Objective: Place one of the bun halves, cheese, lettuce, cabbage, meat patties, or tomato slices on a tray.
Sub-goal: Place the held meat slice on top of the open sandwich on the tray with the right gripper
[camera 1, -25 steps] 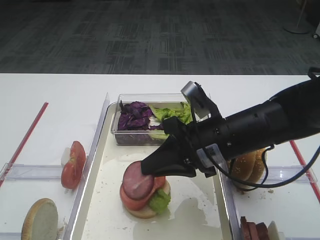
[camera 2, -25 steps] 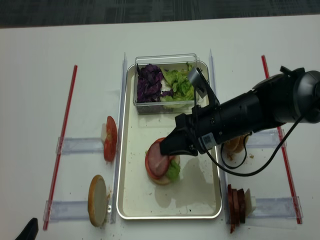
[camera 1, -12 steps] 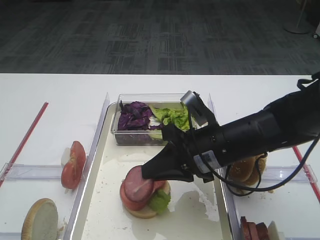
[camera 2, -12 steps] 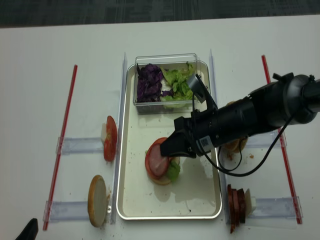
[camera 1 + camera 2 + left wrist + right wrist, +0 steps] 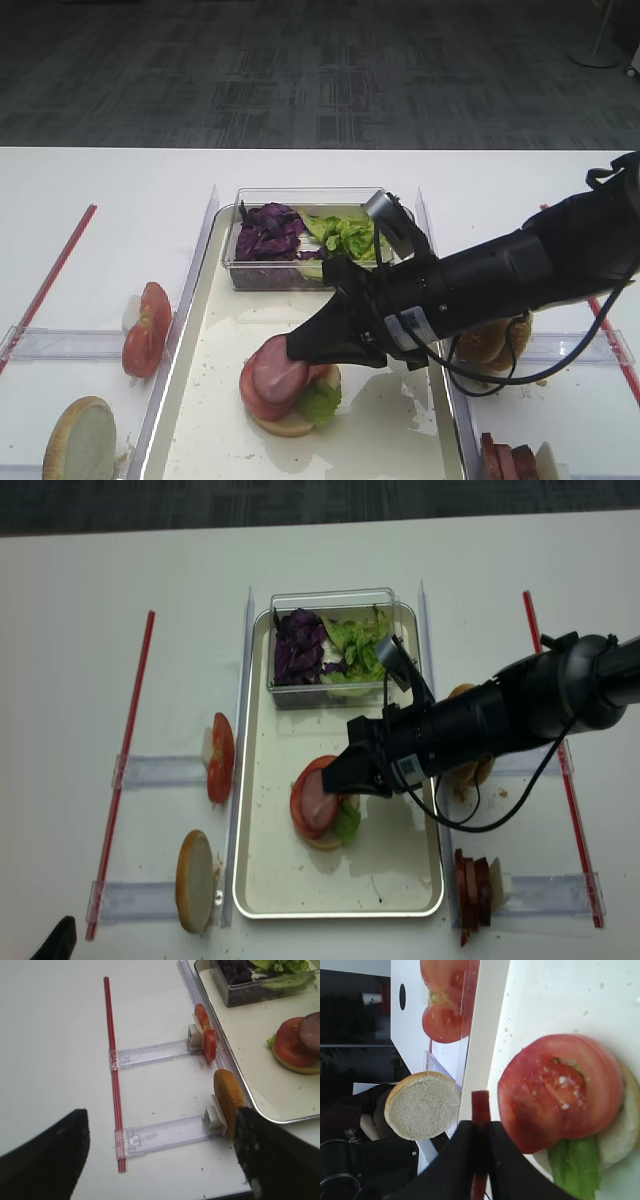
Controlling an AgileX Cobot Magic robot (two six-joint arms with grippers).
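My right gripper point(image 5: 300, 348) point(image 5: 480, 1127) is shut on a meat patty point(image 5: 280, 366) point(image 5: 320, 802), which shows edge-on between the jaws in the right wrist view. It holds the patty low over a stack on the cream tray point(image 5: 225, 320) point(image 5: 390, 870). The stack is a bun half point(image 5: 285, 424), lettuce point(image 5: 320, 401) and a tomato slice point(image 5: 560, 1090) point(image 5: 252, 388). Whether patty and tomato touch I cannot tell. My left gripper point(image 5: 160, 1160) is open and empty above the table left of the tray.
A clear box point(image 5: 300, 278) on the tray's far end holds purple cabbage point(image 5: 265, 232) and lettuce point(image 5: 345, 232). Left racks carry tomato slices point(image 5: 145, 330) and a bun half point(image 5: 80, 440). Right racks carry buns point(image 5: 490, 338) and patties point(image 5: 505, 462). Red strips point(image 5: 125, 760) edge the workspace.
The right arm has sunk lower, bringing the held patty down closer onto the tomato slice on the stack. The left gripper has not moved.
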